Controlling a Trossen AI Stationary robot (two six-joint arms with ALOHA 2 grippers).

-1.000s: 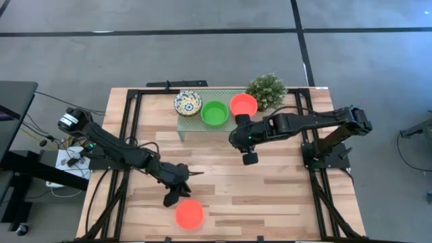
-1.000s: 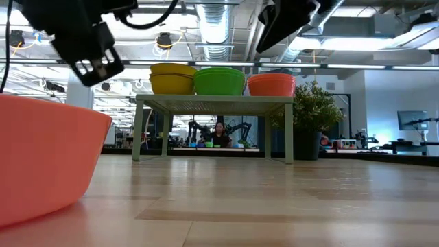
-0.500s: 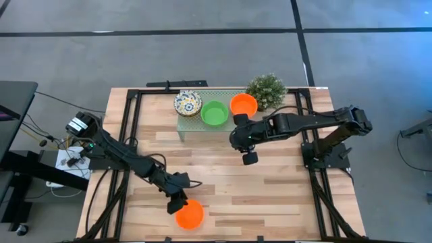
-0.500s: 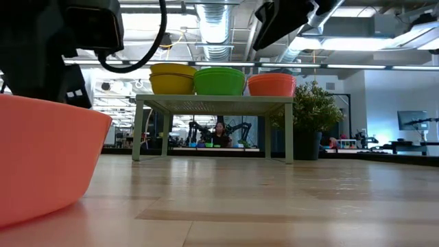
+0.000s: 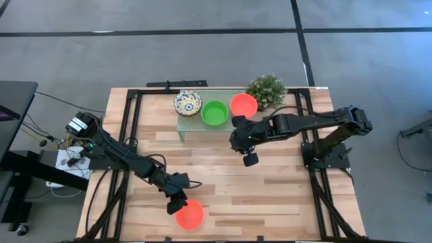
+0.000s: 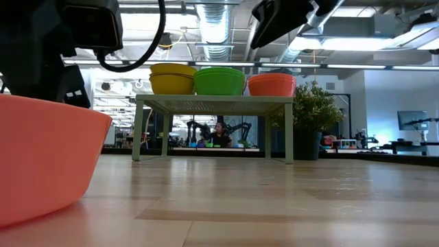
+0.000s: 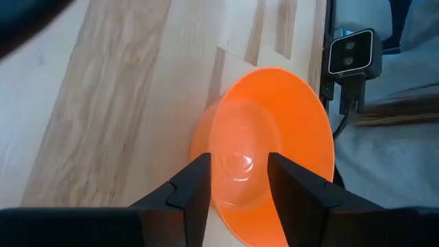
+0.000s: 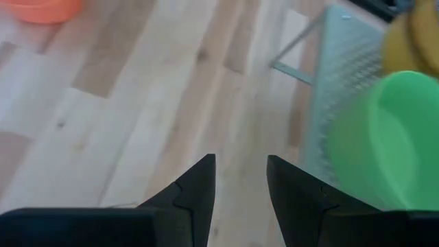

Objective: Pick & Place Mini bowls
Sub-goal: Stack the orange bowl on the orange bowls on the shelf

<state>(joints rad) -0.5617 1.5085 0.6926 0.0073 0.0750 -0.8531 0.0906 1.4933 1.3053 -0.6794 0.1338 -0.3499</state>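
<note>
Hovering over the red-orange bowl [image 5: 190, 214] near the front edge of the worktop [image 5: 283, 189], the left tool [image 5: 178, 200] has its fingers spread, one inside the rim, holding nothing. I think a tilted closing could flip the bowl off the edge. The right tool [image 5: 249, 158] waits released beside the small shelf [image 5: 185, 123] with bowls.
</note>
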